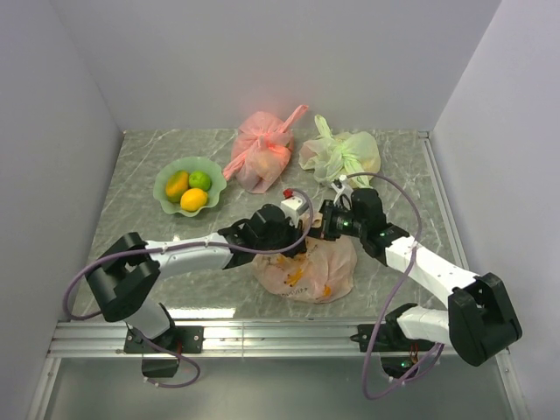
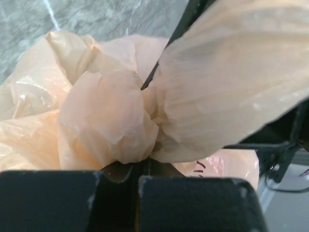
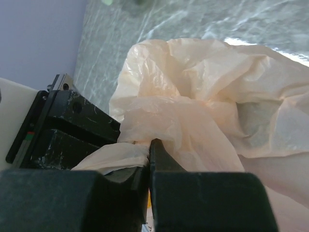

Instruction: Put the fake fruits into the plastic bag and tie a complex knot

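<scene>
The pale orange plastic bag (image 1: 308, 269) lies at the table's middle front, with blurry yellow and orange fake fruits (image 1: 296, 276) showing through its wall. Its handles are bunched into a knot (image 2: 147, 108) above it. My left gripper (image 1: 304, 231) comes in from the left and is shut on plastic just under the knot (image 2: 145, 164). From the right, my right gripper (image 1: 326, 226) is shut on a twisted handle end (image 3: 150, 151). The two sets of fingers nearly meet over the bag. Three more fake fruits (image 1: 193, 199) lie in the dish.
A pale green scalloped dish (image 1: 163, 187) stands at the back left. A tied pink-red bag (image 1: 261, 150) and a tied light green bag (image 1: 343, 156) sit along the back. Grey walls close in both sides, and a metal rail (image 1: 262, 332) runs along the front.
</scene>
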